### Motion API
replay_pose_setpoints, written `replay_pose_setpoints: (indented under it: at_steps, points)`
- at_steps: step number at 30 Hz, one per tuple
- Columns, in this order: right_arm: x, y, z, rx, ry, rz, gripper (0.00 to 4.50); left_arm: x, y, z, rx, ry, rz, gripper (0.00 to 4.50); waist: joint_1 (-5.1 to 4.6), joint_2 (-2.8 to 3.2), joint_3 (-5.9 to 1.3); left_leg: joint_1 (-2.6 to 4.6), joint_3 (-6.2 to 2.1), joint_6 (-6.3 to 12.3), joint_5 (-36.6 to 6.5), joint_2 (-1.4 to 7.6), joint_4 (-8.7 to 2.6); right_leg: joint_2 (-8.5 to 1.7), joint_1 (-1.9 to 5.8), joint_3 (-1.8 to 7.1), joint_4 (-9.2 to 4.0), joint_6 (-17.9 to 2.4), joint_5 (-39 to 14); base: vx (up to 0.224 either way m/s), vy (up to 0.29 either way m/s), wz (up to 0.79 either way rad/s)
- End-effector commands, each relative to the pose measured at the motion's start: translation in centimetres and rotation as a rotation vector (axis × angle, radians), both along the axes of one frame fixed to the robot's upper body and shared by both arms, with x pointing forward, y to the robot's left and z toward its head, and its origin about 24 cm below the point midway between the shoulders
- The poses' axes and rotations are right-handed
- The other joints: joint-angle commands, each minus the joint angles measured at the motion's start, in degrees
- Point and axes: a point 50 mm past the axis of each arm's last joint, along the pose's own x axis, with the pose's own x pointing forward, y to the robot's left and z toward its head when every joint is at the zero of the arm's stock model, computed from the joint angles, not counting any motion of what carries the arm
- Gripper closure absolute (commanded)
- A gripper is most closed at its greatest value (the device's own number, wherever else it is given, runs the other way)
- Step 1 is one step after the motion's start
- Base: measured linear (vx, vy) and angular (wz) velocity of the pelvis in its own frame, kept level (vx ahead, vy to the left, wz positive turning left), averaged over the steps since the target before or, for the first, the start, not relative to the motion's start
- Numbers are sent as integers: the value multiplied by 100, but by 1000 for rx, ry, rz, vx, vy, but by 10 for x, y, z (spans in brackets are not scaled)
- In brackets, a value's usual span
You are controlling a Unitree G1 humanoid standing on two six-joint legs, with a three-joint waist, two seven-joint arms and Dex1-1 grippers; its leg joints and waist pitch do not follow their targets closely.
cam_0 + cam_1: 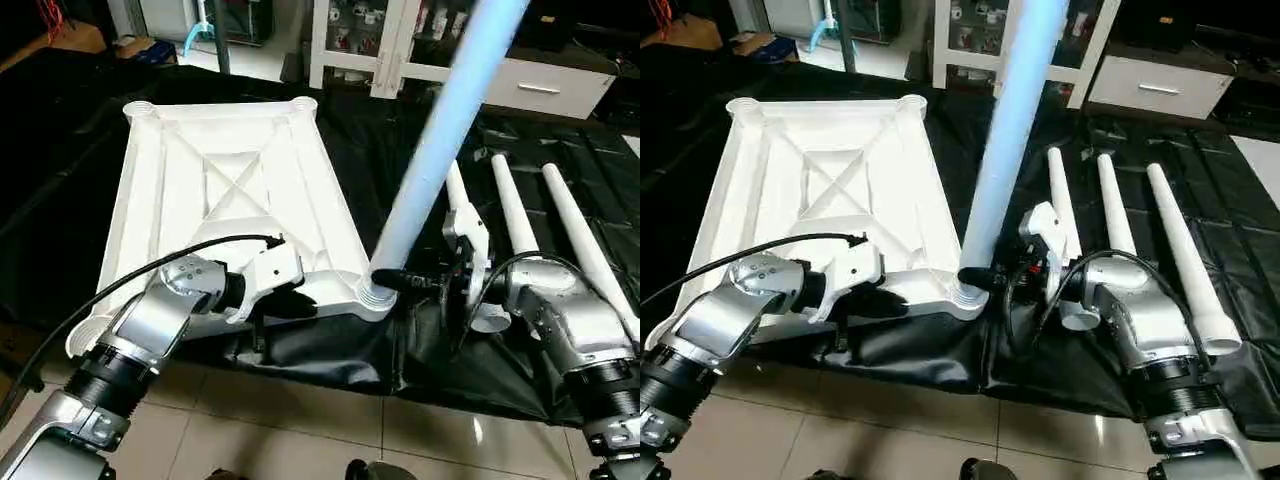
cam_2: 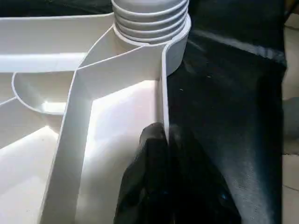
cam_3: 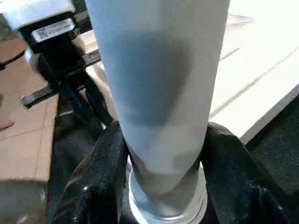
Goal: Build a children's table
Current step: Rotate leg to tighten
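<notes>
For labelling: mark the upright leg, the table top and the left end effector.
upright leg (image 1: pixel 1012 130), right eye view, mid shaft.
table top (image 1: pixel 165 180), left eye view, ribbed underside.
left end effector (image 2: pixel 163 140), left wrist view, tips pinching the rim.

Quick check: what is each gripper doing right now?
Left gripper: shut on the table top edge.
Right gripper: closed around the upright leg.

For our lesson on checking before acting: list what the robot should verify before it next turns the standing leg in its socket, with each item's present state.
1. Table top lies underside up: ok.
2. Left gripper pinches the top's rim: ok.
3. Standing leg sits in the near corner socket: ok.
4. Right gripper fingers flank the leg's base: ok.
5. Thread fully seated: cannot tell.
6. Three spare legs lie on the black cloth: ok.
</notes>
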Motion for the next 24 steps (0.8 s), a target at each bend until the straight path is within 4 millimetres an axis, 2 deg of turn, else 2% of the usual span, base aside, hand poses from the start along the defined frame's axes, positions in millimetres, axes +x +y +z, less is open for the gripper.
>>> replay_pose_setpoints:
  at_steps: [1, 4, 5, 6, 7, 9, 10, 11, 12, 13, 14, 15, 16, 17, 18, 19, 21, 22, 23, 24]
  points:
    - [7, -14, -7, -36, 17, -151, 257, -7, -5, -16, 41, 74, -25, 450, -5, -1, -361, 33, -64, 245, -1397, 124, -442, -220, 309, 208, -368, -1022, -2215, 0, 0, 0]
    - [12, -7, -20, -55, 50, -302, 259, 0, -10, -16, 32, 64, 62, 450, -26, 19, -332, 58, -67, 146, -1595, 113, -453, -218, 257, 207, -428, -902, -2583, 0, 0, 0]
    - [14, -3, -24, -65, 57, -356, 260, 3, -12, -16, 29, 61, 99, 450, -48, 5, -326, 43, -95, 70, -1727, 100, -469, -220, 270, 183, -457, -763, -2894, 0, 0, 0]
    - [21, 1, -31, -94, 79, -513, 260, 10, -15, -14, 22, 49, 182, 450, -96, -7, -311, 33, -104, -18, -1824, 97, -474, -222, 250, 176, -476, -646, -3164, -53, -1, -8]
    - [21, 1, -31, -94, 79, -513, 261, 10, -15, -14, 22, 49, 182, 450, -128, 4, -308, 44, -149, -85, -1994, 70, -472, -230, 244, 125, -532, -454, -3606, -59, 7, -11]
    - [26, 6, -35, -144, 62, -646, 262, 16, -18, -13, 26, 35, 255, 450, -177, -3, -303, 31, -182, -65, -2160, 58, -467, -237, 243, 87, -591, -266, -3894, -55, 9, -12]
    - [32, 16, -36, -138, 46, -759, 262, 22, -23, -10, 38, 12, 316, 450, -202, 20, -287, 66, -193, -95, -2301, 47, -456, -234, 197, 51, -649, -181, -4074, 0, 0, 0]
    - [34, 22, -36, -144, 23, -832, 262, 25, -27, -8, 28, 7, 348, 450, -233, 20, -291, 68, -201, -116, -2351, 40, -448, -242, 187, 39, -662, -159, -4106, 0, 0, 0]
    - [35, 26, -36, -147, 9, -874, 262, 27, -29, -7, 20, 5, 366, 450, -287, 21, -307, 84, -242, -149, -2447, 37, -451, -242, 213, -41, -694, -116, -4135, 0, 0, 0]
    - [36, 34, -37, -133, 18, -913, 263, 28, -34, -5, 9, 7, 373, 450, -343, 62, -322, 63, -282, -128, -2584, 50, -469, -248, 278, -122, -726, -95, -3982, -51, 23, -13]
    - [36, 37, -37, -126, 18, -932, 263, 28, -36, -5, 6, 8, 373, 450, -369, 81, -303, 59, -303, -120, -2679, 68, -488, -255, 291, -155, -741, -97, -3895, -51, 23, -13]
    - [37, 48, -38, -97, 30, -954, 263, 28, -41, -3, -3, 9, 368, 450, -411, 80, -297, 25, -344, -118, -2824, 88, -524, -266, 347, -216, -753, -84, -3767, 0, 0, 0]
    - [37, 53, -38, -86, 35, -969, 264, 28, -43, -3, -3, 11, 370, 450, -442, 129, -269, 110, -373, -131, -3187, 121, -552, -260, 314, -275, -786, -134, -3642, 0, 0, 0]
    - [37, 54, -38, -85, 35, -973, 264, 28, -44, -4, -3, 12, 371, 450, -477, 150, -239, 149, -399, -151, -3433, 143, -581, -245, 314, -316, -796, -170, -3534, 0, 0, 0]
    - [38, 55, -38, -83, 35, -977, 264, 28, -44, -4, -3, 12, 373, 450, -517, 161, -231, 154, -435, -185, -3727, 167, -620, -240, 360, -329, -765, -212, -3302, 0, 0, 0]
    - [38, 60, -38, -64, 48, -959, 264, 28, -43, -5, 3, 13, 374, 450, -533, 162, -224, 211, -424, -202, -3879, 164, -624, -252, 330, -310, -761, -308, -3141, 0, 0, 0]
    - [39, 65, -32, -25, 25, -908, 264, 26, -37, -9, 30, 13, 378, 450, -559, 143, -225, 188, -431, -214, -3850, 139, -617, -286, 346, -304, -758, -341, -3172, 0, 0, 0]
    - [39, 66, -30, -13, 14, -885, 264, 26, -34, -10, 36, 13, 379, 450, -563, 145, -236, 177, -421, -210, -3713, 104, -586, -340, 339, -283, -789, -321, -3396, 0, 0, 0]
    - [39, 66, -25, 12, -14, -845, 264, 25, -32, -11, 40, 19, 377, 450, -563, 146, -230, 177, -414, -203, -3639, 92, -577, -345, 326, -274, -803, -317, -3452, 0, 0, 0]
    - [39, 67, -22, 29, -32, -818, 229, 24, -31, -11, 41, 24, 375, 450, -563, 134, -236, 167, -410, -184, -3511, 84, -562, -359, 327, -265, -812, -320, -3513, 0, 0, 0]
